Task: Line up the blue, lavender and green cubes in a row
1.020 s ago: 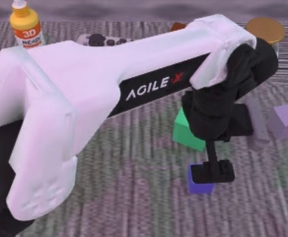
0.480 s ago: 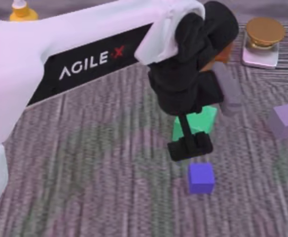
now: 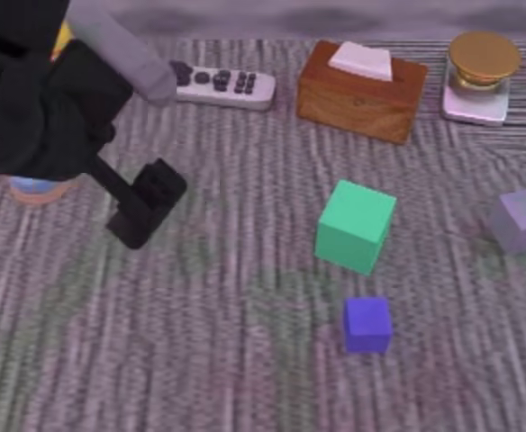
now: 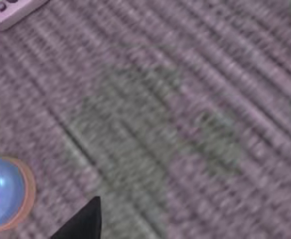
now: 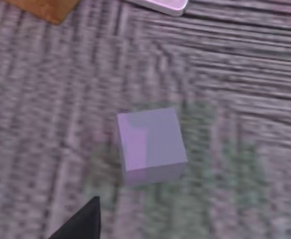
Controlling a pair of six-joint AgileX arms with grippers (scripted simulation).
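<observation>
The small blue cube [image 3: 367, 324] rests alone on the mat, just in front of the larger green cube [image 3: 356, 225]. The lavender cube [image 3: 521, 219] sits far to the right, apart from both. My left gripper [image 3: 146, 205] hovers at the left of the table, open and empty, far from all three cubes; its wrist view shows mat, a round blue and orange object and the edge of the remote control, beside one dark fingertip [image 4: 83, 224]. My right arm is out of the top view. Its wrist camera looks down on the lavender cube [image 5: 150, 147], with one fingertip [image 5: 83, 224] short of it and nothing held.
Along the back stand a remote control [image 3: 218, 83], a brown wooden tissue box [image 3: 360, 90] and a gold-topped bell on a white base [image 3: 482, 76]. A round blue and orange object [image 3: 33, 189] lies under my left arm, which covers the top left corner.
My left gripper let go of the blue cube, rose and swung back past the green cube to the far left. The blue cube stays where it was set down.
</observation>
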